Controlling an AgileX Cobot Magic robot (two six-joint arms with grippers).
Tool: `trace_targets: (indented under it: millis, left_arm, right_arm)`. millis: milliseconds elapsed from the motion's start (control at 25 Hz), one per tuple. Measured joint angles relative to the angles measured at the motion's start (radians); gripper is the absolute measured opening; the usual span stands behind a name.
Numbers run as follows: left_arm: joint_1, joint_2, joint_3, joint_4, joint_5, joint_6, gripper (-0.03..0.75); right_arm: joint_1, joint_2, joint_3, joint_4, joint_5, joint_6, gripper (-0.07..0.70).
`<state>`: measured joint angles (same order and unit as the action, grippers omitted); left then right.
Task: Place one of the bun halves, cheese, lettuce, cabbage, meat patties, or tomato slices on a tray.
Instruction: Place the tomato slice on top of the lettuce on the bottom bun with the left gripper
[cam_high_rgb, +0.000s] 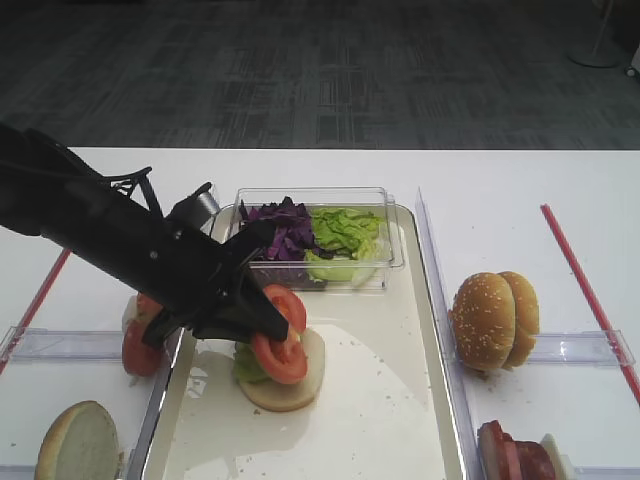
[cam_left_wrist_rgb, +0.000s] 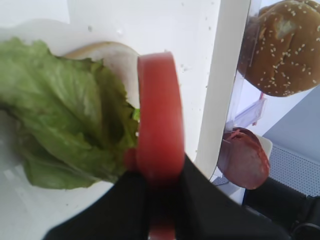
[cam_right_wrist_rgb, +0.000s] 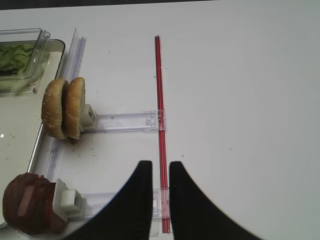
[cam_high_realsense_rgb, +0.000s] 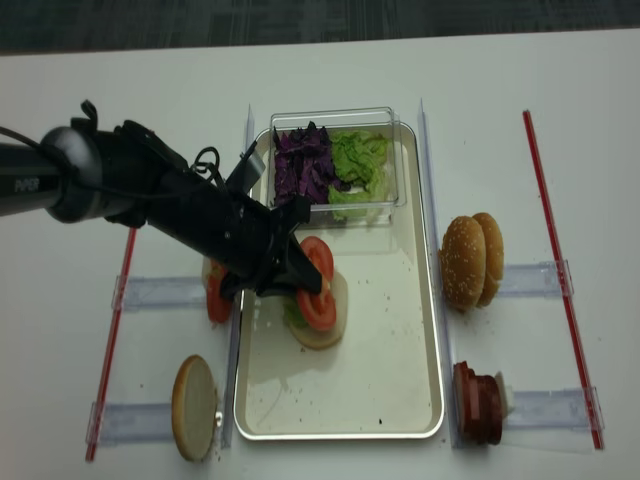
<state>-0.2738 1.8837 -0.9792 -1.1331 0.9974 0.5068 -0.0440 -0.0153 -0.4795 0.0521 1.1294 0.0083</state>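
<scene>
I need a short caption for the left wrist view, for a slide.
Left gripper holds a tomato slice on edge above the lettuce on a bun bottom in the tray.

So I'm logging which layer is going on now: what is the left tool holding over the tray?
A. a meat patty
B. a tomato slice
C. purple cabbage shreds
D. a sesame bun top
B: the left tool is shut on a red tomato slice, held on edge above the lettuce and pale bun half on the tray.
</scene>
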Motion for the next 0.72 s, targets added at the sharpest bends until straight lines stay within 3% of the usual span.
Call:
trace_targets:
  millis: [720]
  left_arm:
    - [-0.024,0.031,0.0,-0.004,0.0,0.0,0.052]
  right_arm:
    - [0.0,0.0,0.0,0.0,0.0,-0.008,0.13]
